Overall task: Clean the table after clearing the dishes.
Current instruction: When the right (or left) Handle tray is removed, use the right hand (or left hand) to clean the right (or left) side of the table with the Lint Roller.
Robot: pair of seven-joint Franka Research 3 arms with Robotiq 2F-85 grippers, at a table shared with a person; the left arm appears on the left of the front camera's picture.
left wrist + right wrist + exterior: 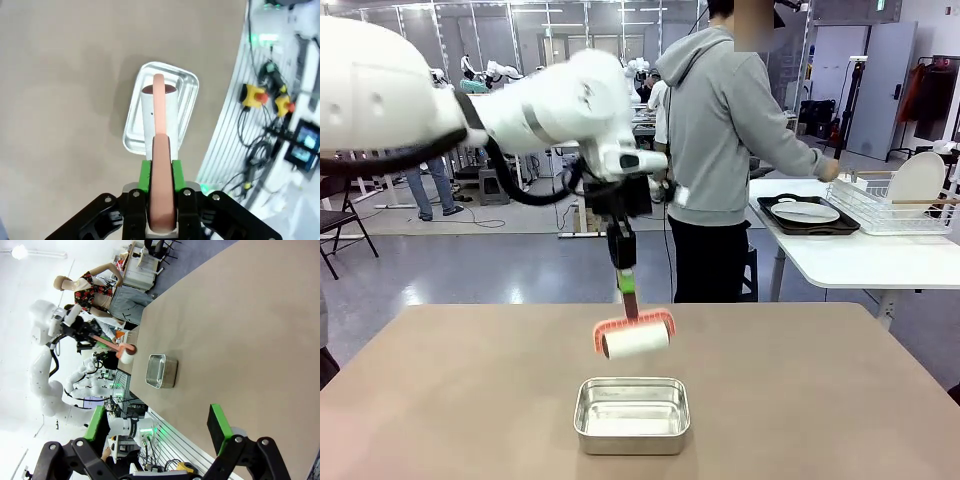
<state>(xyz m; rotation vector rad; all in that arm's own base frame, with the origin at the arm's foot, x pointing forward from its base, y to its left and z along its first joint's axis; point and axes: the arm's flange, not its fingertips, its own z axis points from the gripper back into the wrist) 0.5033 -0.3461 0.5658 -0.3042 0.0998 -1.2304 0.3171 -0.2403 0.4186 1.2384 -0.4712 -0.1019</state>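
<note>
Pink-handled lint roller [635, 338] held over a metal pan [632, 413] on the tan table [440, 400].
Green pads pressed to both sides of the handle, the left gripper [625, 283] grips the roller firmly, and the white roll hangs raised clear of the pan near its far rim. Over the bare tabletop the right gripper [157, 420] has its fingers spread wide with nothing between them. At the far side a person [720, 120] stands turned to a white side table [850, 262], where one white plate [805, 211] lies on a dark tray [840, 229], just beside a wire rack [880, 212] with another plate standing upright in it.
</note>
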